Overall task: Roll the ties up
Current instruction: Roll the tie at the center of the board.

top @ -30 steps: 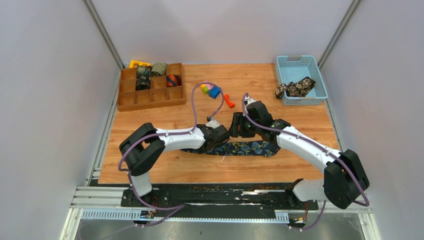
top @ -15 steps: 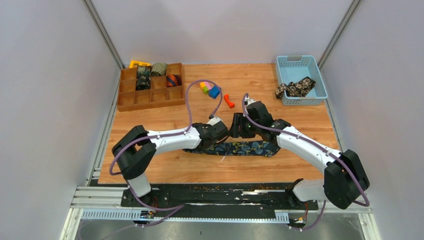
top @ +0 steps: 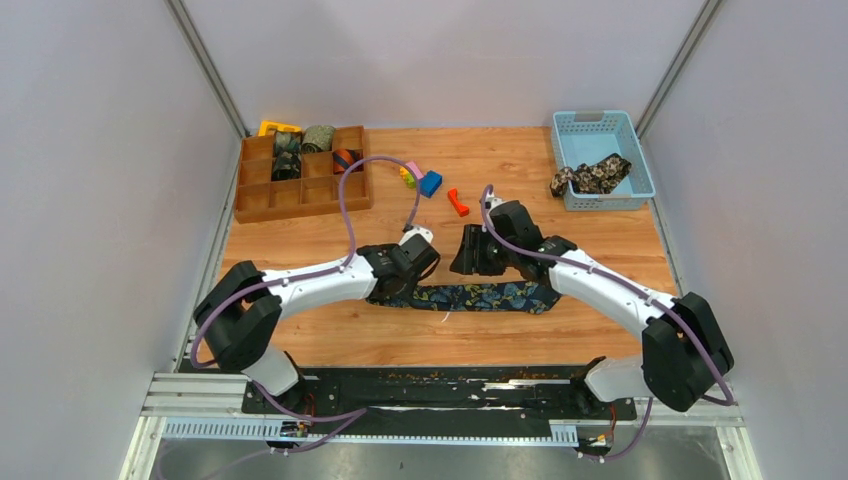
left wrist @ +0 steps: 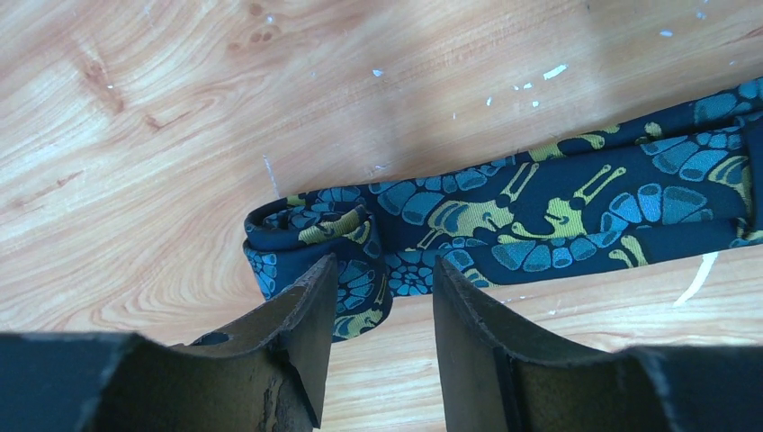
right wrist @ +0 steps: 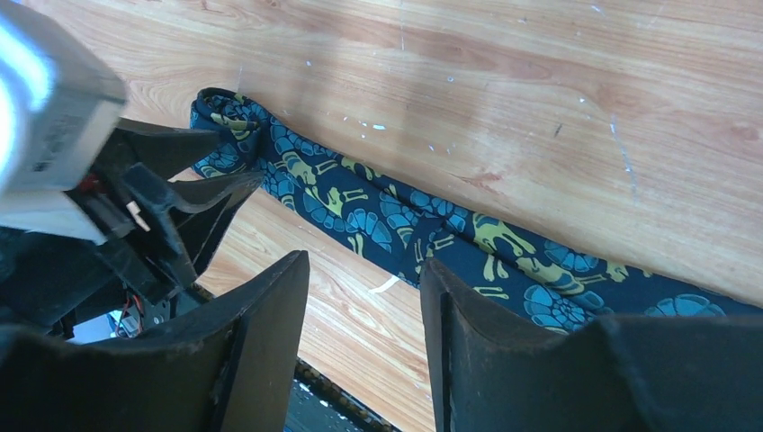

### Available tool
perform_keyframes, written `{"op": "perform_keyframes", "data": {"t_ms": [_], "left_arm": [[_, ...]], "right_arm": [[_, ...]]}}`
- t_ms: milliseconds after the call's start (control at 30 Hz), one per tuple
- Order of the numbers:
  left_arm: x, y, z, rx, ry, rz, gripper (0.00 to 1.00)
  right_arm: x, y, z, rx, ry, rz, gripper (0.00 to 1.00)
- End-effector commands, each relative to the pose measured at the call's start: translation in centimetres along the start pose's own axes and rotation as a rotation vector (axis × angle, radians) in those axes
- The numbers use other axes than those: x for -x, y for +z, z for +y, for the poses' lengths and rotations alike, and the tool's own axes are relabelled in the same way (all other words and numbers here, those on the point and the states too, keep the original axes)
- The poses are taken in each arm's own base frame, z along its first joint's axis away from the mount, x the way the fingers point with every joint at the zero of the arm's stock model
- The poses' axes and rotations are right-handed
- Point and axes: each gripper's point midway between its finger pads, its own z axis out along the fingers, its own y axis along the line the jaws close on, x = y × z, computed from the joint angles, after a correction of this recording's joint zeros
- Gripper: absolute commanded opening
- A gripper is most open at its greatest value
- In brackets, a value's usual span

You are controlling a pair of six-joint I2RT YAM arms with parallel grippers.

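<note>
Your navy paisley tie (left wrist: 558,202) lies flat along the tabletop (left wrist: 135,117), one end curled into a small first turn, likely so the roll can grow from there; your left claw (left wrist: 381,274) hovers released just over that curl, while the right claw (right wrist: 364,263) hangs released above the tie's middle

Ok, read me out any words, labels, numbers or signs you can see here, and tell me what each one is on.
No text can be read in any view.
Left wrist housing: faint grey marks, too blurred to read.
Tie: paisley pattern only, no letters.
Tray and basket: no label visible.
</note>
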Motion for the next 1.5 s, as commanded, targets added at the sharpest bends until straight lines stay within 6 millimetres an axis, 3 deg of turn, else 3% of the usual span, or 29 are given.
{"op": "perform_keyframes", "data": {"t_ms": [0, 367, 700, 1067, 1267, 1467], "left_arm": [[1.7, -1.5, 0.2, -0.049, -0.039, -0.066, 0.5], [2.7, -4.5, 3.6, -0.059, -0.112, -0.148, 0.53], [1.2, -5.1, 8.3, -0.071, -0.258, -0.207, 0.6], [-0.7, -3.2, 9.3, -0.188, -0.425, -0.201, 0.65], [-0.8, -2.5, 8.6, -0.292, -0.482, -0.236, 0.65], [-0.6, -1.8, 8.0, -0.353, -0.495, -0.241, 0.65]], "right_arm": [[2.0, 0.5, 2.9, 0.084, -0.006, -0.04, 0.49], [1.4, 2.7, 6.1, 0.127, -0.048, 0.014, 0.49], [0.1, 6.2, 10.2, 0.173, -0.094, 0.091, 0.47], [-1.9, 10.3, 14.0, 0.221, -0.138, 0.184, 0.26], [-2.4, 11.7, 13.8, 0.214, -0.135, 0.209, 0.11], [-2.8, 12.7, 13.2, 0.193, -0.136, 0.225, 0.07]]}}
